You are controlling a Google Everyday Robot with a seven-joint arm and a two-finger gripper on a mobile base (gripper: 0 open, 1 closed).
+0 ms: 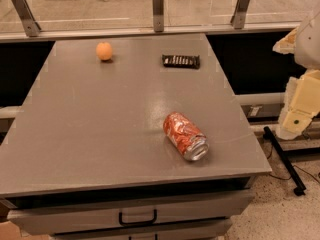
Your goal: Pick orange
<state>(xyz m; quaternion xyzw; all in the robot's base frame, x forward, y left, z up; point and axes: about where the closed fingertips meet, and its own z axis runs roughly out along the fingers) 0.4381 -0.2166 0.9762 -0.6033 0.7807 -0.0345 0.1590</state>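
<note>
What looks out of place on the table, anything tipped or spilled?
The soda can lies tipped on its side near the front edge of the table; no spill is visible. The orange and the dark snack bar sit normally at the back. The gripper is beyond the table's right side.

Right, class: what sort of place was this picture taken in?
Probably a robot test lab or office: a grey cabinet top with drawers, a glass railing behind, a staged orange and soda can, and the robot's gripper beside its right edge.
</note>
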